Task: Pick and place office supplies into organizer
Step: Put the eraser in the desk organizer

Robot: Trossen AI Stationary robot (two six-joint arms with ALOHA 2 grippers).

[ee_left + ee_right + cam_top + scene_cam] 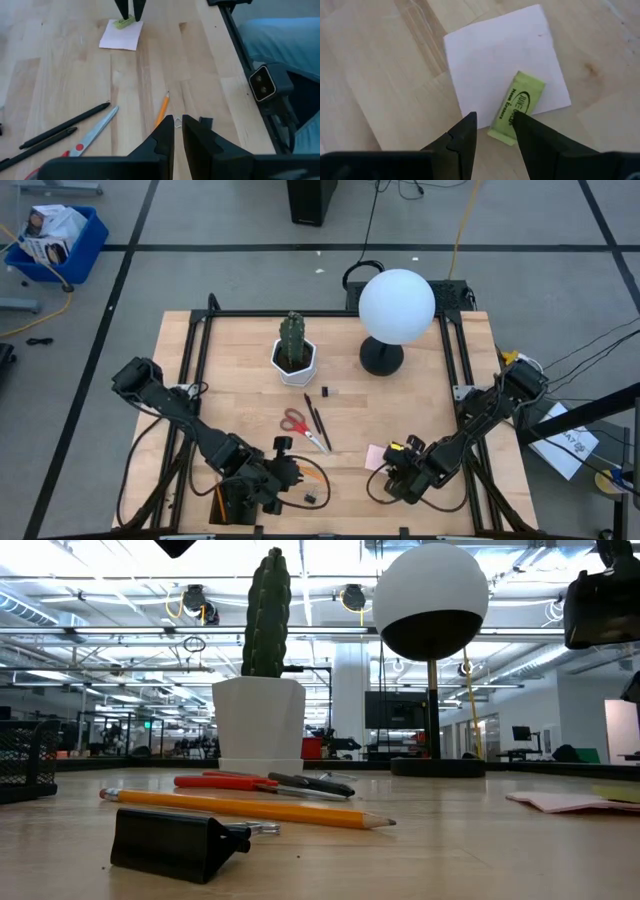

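We see the left gripper well above the table, its two dark fingers drawn close with only a narrow slit between them and nothing in that slit; the orange pencil runs below the finger tips, untouched. A small black clip lies below the same tips, on the side away from the pencil. Taking the cactus in its white pot as our mark, the red-handled scissors and two thin dark pens lie on the wood in front of it, toward the arms, the pens side by side and just beside the scissor blades. Farther out from the pot, past the scissors, sits the pink sticky-note pad, and on it a small green eraser lies tilted, one end over the pad's edge. The right gripper hangs over that end, fingers set moderately apart on either side of the eraser; whether they touch it we cannot tell. From table height the same black clip stands nearest the camera, the pencil behind it, and the organizer, black mesh, shows at the table's edge, well apart from the cactus. A white globe lamp stands beside the cactus.
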